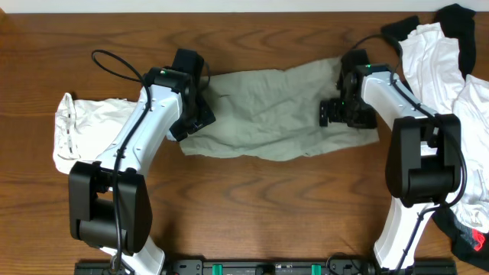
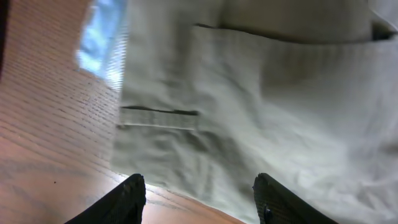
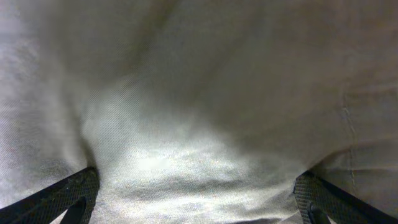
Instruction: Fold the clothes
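Spread apart, the jaws of the left gripper are seen in the left wrist view, with nothing clamped between them. The dark fingertips are poised over the near edge of the khaki garment, where thin, finely woven cloth meets the grained wooden table. A stitched pocket welt is shown as a narrow flat bar; it cannot be made out from above.

In the right wrist view, the jaws of the right gripper are opened wider still, and only the tips of the fingers are caught at the bottom corners. The frame is filled with softly creased khaki weave. Whether the cloth is touched cannot be told.

In the overhead view, what neither wrist camera gives is supplied. The khaki garment is laid out flat and wrinkled at the middle of the table, with one gripper at each end. A crumpled white garment is lying at the left, and a white and black pile is heaped at the right edge.
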You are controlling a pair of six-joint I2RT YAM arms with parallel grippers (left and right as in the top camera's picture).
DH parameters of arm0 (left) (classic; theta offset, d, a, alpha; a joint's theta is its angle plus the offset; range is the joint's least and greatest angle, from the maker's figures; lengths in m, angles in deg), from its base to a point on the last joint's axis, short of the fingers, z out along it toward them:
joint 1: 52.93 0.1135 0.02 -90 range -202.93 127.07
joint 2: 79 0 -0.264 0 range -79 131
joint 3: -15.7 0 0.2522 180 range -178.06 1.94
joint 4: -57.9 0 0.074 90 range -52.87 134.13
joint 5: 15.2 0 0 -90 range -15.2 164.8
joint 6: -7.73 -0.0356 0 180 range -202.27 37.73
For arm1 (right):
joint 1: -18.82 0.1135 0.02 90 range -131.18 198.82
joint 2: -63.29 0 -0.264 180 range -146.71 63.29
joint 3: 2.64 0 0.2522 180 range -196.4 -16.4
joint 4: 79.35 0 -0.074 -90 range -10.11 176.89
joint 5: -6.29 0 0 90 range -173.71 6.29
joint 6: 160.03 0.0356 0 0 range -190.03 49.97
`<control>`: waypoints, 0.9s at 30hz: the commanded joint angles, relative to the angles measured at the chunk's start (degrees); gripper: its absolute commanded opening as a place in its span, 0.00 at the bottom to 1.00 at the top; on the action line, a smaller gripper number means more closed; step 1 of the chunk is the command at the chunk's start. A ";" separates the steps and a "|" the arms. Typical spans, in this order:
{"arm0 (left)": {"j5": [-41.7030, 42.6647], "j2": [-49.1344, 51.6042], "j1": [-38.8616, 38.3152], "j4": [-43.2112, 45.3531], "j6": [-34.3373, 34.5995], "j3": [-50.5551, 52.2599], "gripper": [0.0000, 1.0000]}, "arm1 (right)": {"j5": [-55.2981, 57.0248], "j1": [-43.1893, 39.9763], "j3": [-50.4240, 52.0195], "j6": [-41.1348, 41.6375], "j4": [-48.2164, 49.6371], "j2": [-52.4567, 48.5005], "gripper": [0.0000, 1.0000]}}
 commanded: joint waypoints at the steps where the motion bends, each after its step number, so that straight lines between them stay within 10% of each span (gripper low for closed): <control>1: 0.13 -0.28 0.13 -0.52 -1.31 0.20 0.59 | -4.04 -1.55 4.59 0.76 -1.09 -5.40 0.99; 15: 0.11 -0.28 0.13 -1.38 -3.89 0.20 0.59 | -5.42 -5.77 3.43 4.63 -5.51 25.64 0.99; 27: -1.60 -0.28 0.13 -2.21 -5.35 0.20 0.59 | -21.62 -15.63 12.63 1.66 -2.08 26.91 0.96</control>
